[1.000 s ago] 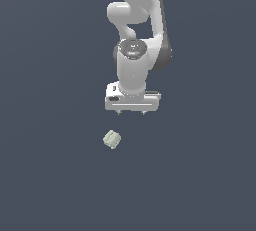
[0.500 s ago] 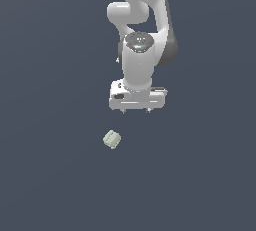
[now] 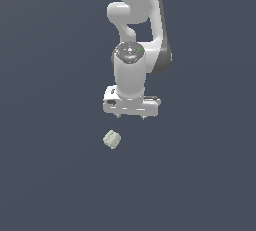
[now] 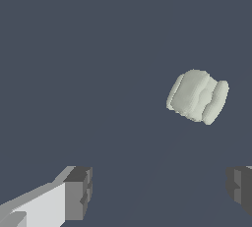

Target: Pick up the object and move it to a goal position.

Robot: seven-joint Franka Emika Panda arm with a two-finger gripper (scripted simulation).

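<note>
So the gripper [image 3: 131, 117] is spread wide and holding nothing. In the wrist view you can see both dark fingertips [image 4: 78, 191] far apart with bare surface [image 4: 98, 49] between them. It hangs pointing straight down off the white arm [image 3: 132, 70], which comes in from the top of the exterior view.

The object [image 3: 111, 139] is a little pale grey-green lump, sort of a cube with rounded, ridged edges, way smaller than the gripper. It sits on the dark blue-grey surface, apart from the gripper, below it in the exterior view and a bit toward that view's left. In the wrist view the lump [image 4: 198, 96] is out ahead of the fingertips, not between them, closer to one finger's side than the other. Nothing is touching it.
</note>
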